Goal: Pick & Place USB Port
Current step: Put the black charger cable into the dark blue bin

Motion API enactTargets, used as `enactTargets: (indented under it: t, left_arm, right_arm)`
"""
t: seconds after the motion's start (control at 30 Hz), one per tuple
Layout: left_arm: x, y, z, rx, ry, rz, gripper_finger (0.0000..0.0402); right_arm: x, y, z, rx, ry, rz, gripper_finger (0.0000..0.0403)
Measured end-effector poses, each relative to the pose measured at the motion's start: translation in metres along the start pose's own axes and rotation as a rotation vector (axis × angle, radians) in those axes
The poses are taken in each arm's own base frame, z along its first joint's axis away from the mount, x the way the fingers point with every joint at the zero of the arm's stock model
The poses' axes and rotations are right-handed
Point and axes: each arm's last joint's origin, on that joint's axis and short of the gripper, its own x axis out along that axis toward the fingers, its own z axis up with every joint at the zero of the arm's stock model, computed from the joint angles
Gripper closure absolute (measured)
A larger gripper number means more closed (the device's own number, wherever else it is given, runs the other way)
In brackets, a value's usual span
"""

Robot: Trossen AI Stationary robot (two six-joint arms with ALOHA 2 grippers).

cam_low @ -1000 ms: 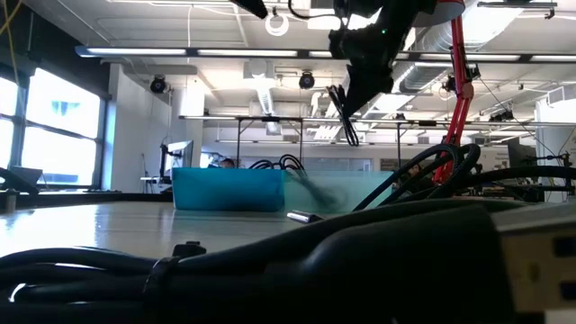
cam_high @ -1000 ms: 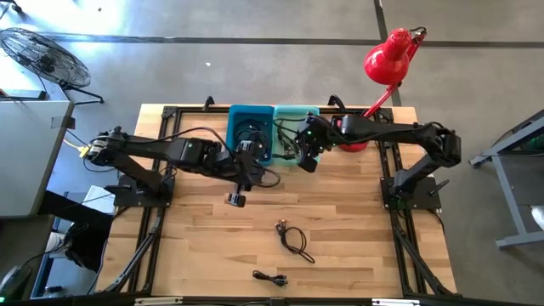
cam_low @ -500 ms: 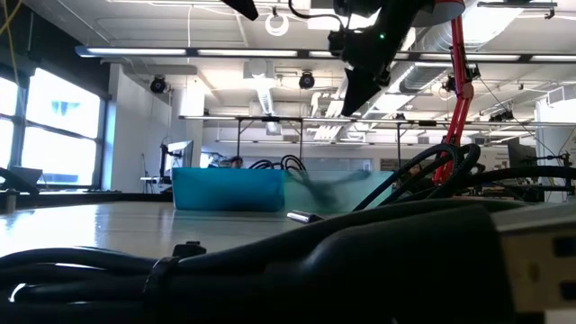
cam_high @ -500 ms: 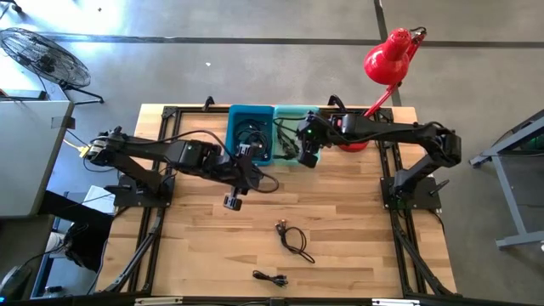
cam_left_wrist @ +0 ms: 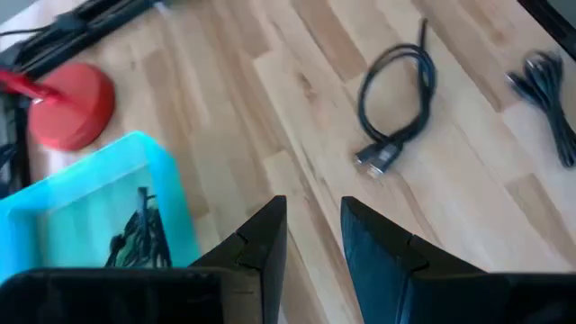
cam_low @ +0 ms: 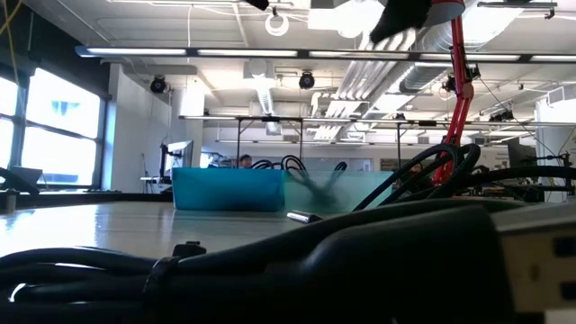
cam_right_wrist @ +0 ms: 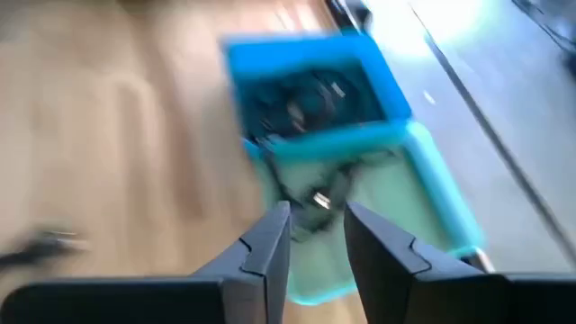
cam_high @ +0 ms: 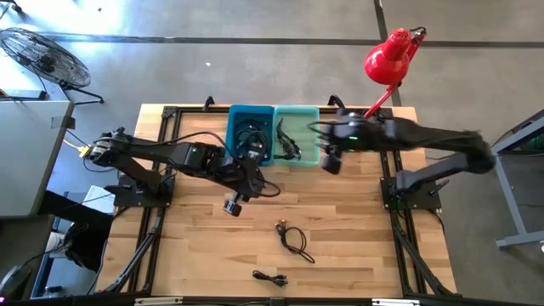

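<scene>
Black coiled USB cable [cam_high: 293, 239] lies on the wooden table [cam_high: 357, 238], well apart from the teal bin [cam_high: 297, 134]; right gripper [cam_high: 331, 159] beside bin, left gripper [cam_high: 233, 204] nearer cable, both empty, fingers slightly parted.

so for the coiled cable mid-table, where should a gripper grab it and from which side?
Take the coiled cable from straight above, pinching across the bunched strands of the loop rather than the small plug end. It lies flat on the table with bare wood all round, so nothing blocks a vertical approach. The left gripper hangs nearer it than the right gripper.
</scene>
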Motion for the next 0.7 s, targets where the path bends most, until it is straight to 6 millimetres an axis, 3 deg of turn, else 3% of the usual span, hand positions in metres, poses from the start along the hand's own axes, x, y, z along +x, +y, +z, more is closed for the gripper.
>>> enactTargets:
  t: [0.2,0.33,0.5,0.7]
  left_arm:
    - [0.012,0.005,0.006,0.058,-0.066,-0.040,0.0298]
    - [0.025,0.008,0.007,0.037,-0.111,-0.126,0.0298]
    - [0.053,0.011,0.009,-0.031,-0.129,-0.212,0.0298]
    - [0.097,0.007,0.005,-0.021,-0.071,-0.236,0.0298]
  right_arm:
    - [-0.078,0.000,-0.015,0.105,-0.183,0.204,0.0304]
    - [-0.110,0.001,-0.028,0.122,-0.241,0.315,0.0304]
    - [-0.127,0.007,-0.037,0.131,-0.256,0.397,0.0304]
    - [-0.126,0.025,-0.038,0.077,-0.232,0.381,0.0304]
